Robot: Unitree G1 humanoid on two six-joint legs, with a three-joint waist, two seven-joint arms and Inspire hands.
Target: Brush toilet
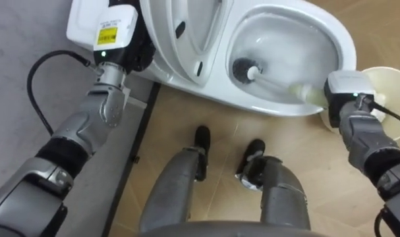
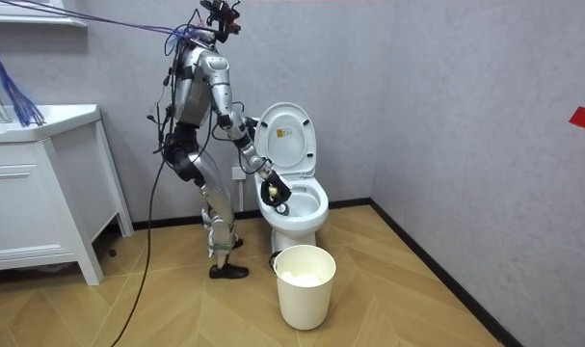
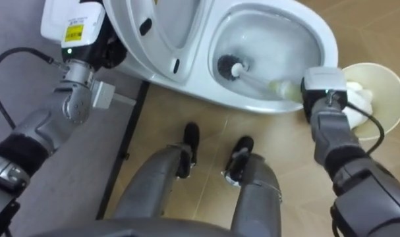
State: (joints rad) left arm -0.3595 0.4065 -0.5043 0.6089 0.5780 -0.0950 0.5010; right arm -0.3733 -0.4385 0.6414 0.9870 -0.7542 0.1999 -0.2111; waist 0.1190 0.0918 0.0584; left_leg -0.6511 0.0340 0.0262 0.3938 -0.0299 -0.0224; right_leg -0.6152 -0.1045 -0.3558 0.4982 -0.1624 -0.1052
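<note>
**Brush in the bowl, fingers mostly hidden**

The right hand (image 1: 348, 85) shows its white back cover and its fingers lie beneath it, so the head camera does not give their grip. The room view shows a dark fist closed round a pale yellow grip at the bowl's edge (small there, but the handle plainly ends in it).

The left hand (image 1: 107, 29) is up by the raised lid (image 1: 186, 26), also with its back cover outward. Its dark fingers run in against the lid's edge, and I cannot tell whether they are curled or straight.

The toilet brush (image 1: 275, 82) lies with its long axis across the bowl of the toilet (image 1: 341, 43), almost level in the picture. Its dark head (image 1: 242, 69) points to the robot's left and sits low in the bowl. The pale end of the handle runs right over the rim and vanishes under the right hand.

A cream bin (image 1: 391, 76) stands on the wooden floor just beside the toilet, partly covered by that hand and cut off by the picture's edge. The robot stands close against the toilet's side, its feet just short of the bowl.
</note>
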